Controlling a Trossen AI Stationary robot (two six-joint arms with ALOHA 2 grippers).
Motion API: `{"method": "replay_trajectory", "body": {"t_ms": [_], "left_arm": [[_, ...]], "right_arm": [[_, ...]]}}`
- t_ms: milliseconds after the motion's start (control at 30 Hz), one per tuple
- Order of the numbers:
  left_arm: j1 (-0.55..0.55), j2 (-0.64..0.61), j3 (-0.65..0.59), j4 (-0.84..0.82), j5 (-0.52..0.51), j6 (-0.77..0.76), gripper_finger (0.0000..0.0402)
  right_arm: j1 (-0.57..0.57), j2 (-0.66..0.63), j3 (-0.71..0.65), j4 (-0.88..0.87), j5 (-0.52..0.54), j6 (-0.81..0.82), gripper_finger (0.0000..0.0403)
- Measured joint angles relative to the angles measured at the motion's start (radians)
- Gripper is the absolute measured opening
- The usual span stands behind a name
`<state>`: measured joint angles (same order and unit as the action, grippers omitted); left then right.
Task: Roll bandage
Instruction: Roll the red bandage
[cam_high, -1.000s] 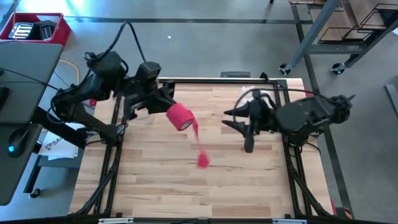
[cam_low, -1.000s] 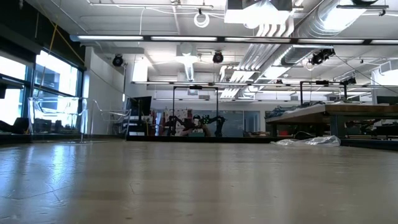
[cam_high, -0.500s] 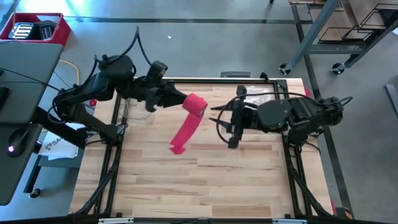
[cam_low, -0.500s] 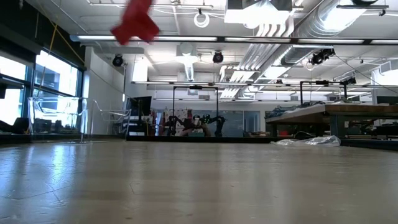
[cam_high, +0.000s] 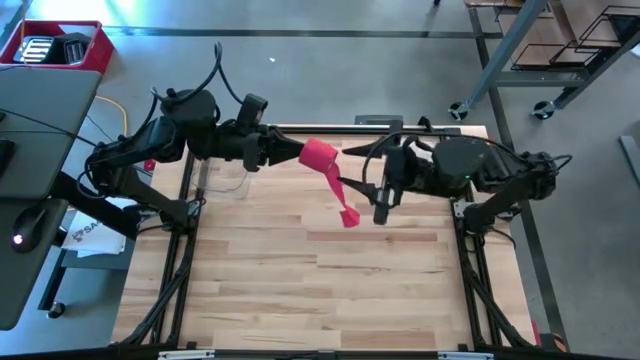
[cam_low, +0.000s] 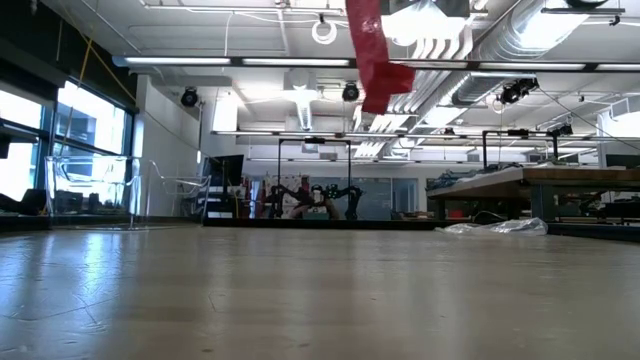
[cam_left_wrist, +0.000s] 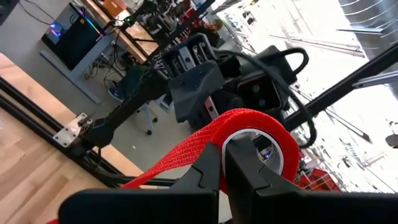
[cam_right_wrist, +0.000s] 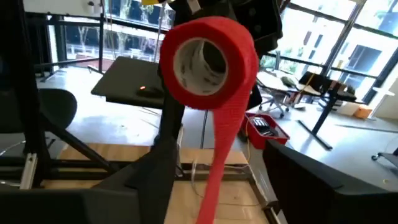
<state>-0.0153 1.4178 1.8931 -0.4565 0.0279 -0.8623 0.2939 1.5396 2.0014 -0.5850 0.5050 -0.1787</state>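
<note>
Holding a half-wound red bandage (cam_high: 320, 155) in the air, well above the wooden table (cam_high: 300, 290): left gripper (cam_high: 290, 154), fingers pressed together on the wall of the roll, one finger inside the pale core. Loose tail of the bandage hanging down from the roll, ending folded on itself and clear of the table, as the low view confirms. Right gripper (cam_high: 345, 183) just beside that tail, fingers spread wide on either side of it, pinching nothing. Clear plastic bag (cam_high: 415, 152) lying beyond the roll, at the table's far edge.

Judged light and soft: thin stretchy cloth, likely to sag, twist and swing at any tug, not fragile and not slippery, its weave probably clinging to itself. Stiffest part likely the wound roll with its core, so best held there, as now. Tail best taken flat across its width, a little below the roll, to keep the strip taut and untwisted for winding.
</note>
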Motion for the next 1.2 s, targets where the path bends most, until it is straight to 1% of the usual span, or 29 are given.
{"method": "replay_trajectory", "body": {"t_ms": [133, 200, 267, 400, 467, 600, 633, 767, 933, 1000, 1067, 1200], "left_arm": [[-0.006, 0.002, 0.000, 0.009, -0.015, 0.000, 0.0001], [-0.011, 0.002, 0.000, 0.009, -0.011, -0.008, 0.0001], [-0.019, 0.002, 0.000, 0.009, -0.011, -0.022, 0.0001], [-0.040, 0.009, 0.000, 0.010, -0.010, -0.042, 0.0001], [-0.053, 0.013, 0.000, 0.009, -0.010, -0.044, 0.0001], [-0.077, 0.014, 0.000, 0.008, -0.007, -0.071, 0.0001], [-0.084, 0.014, 0.000, 0.008, -0.004, -0.080, 0.0001], [-0.115, 0.013, 0.000, -0.007, 0.022, -0.128, 0.0001], [-0.142, 0.017, 0.000, -0.145, 0.026, -0.180, 0.0001], [-0.145, 0.021, 0.000, -0.197, 0.026, -0.184, 0.0001], [-0.145, 0.023, 0.001, -0.221, 0.026, -0.184, 0.0001], [-0.145, 0.024, 0.002, -0.227, 0.034, -0.171, 0.0001]], "right_arm": [[-0.010, 0.033, 0.000, 0.037, 0.020, -0.014, 0.0243], [-0.010, 0.057, 0.000, 0.083, 0.050, -0.051, 0.0230], [-0.010, 0.080, 0.000, 0.122, 0.088, -0.099, 0.0209], [-0.009, 0.116, 0.000, 0.189, 0.182, -0.200, 0.0149], [-0.009, 0.123, 0.000, 0.212, 0.227, -0.236, 0.0111], [0.003, 0.121, 0.000, 0.221, 0.273, -0.296, 0.0024], [0.010, 0.119, 0.000, 0.220, 0.292, -0.325, 0.0012], [0.037, 0.116, 0.000, 0.253, 0.391, -0.488, 0.0006], [0.073, 0.109, 0.000, 0.382, 0.486, -0.759, 0.0001], [0.085, 0.109, 0.000, 0.434, 0.493, -0.855, 0.0001], [0.092, 0.109, -0.001, 0.482, 0.493, -0.917, 0.0001], [0.096, 0.101, -0.002, 0.540, 0.495, -0.958, 0.0000]]}}
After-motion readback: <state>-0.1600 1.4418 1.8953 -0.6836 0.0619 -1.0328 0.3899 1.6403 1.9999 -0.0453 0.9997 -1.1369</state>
